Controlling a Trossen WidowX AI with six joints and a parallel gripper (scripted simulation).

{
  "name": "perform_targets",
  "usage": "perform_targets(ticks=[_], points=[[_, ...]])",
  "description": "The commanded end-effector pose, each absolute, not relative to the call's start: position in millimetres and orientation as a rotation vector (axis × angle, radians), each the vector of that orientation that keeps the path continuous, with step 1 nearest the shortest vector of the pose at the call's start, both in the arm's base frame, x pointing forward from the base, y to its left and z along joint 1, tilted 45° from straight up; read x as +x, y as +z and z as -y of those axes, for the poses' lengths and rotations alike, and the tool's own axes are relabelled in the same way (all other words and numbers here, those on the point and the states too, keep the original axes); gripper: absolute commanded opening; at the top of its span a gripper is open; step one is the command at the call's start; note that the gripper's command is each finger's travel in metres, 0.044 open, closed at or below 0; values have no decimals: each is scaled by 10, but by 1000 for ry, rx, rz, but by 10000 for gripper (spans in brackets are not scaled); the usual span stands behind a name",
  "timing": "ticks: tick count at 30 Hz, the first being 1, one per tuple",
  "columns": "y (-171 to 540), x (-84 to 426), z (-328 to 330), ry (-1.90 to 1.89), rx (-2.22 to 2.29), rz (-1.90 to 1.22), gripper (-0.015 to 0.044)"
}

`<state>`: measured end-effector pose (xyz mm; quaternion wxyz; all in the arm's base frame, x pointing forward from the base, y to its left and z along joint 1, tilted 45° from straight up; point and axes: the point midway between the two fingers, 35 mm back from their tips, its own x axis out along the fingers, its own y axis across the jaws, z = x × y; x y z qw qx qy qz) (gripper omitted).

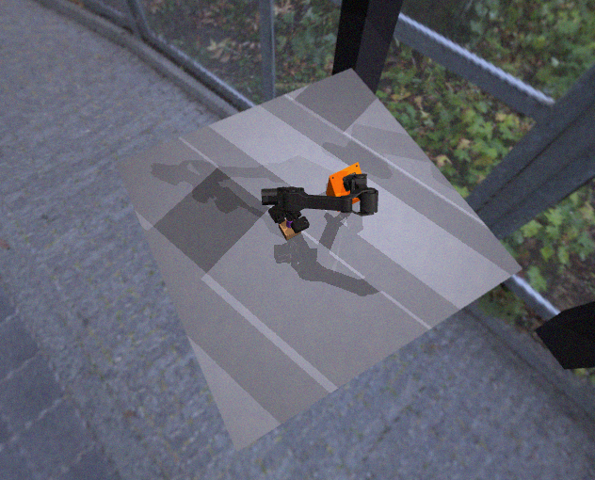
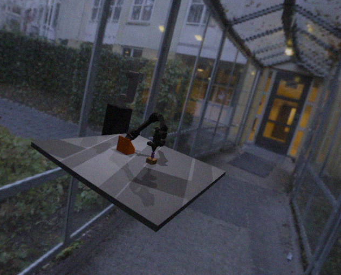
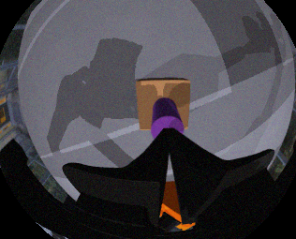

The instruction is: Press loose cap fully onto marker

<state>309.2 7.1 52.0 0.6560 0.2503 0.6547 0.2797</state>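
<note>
1. Purple and round-topped, the cylindrical cap stood upright above the wooden-brown square holder block on the grey striped worktop, apparently on the marker; its seam was too small to make out.
2. Clenched on nothing, the black two-fingered hand had its tips together at the cap's top; whether they touched it, I could not tell.
3. The cap looked light, stiff and perhaps a little slippery, likely to bear a firm push but to tilt under an off-centre one.
4. For lifting, its sides would have suited a light pinch; for seating it, the middle of the flat top seemed the place to press, straight down until the click
</note>
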Motion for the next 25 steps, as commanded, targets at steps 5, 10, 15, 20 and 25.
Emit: perform_targets(ticks=[5,10,15,20,25], points=[[1070,3131,490,628,557,-1477,0],[1131,3121,544,629,558,-1477,26],[1131,3121,544,629,558,-1477,157],[1131,3121,544,629,558,-1477,289],[1131,3121,544,629,558,-1477,420]])
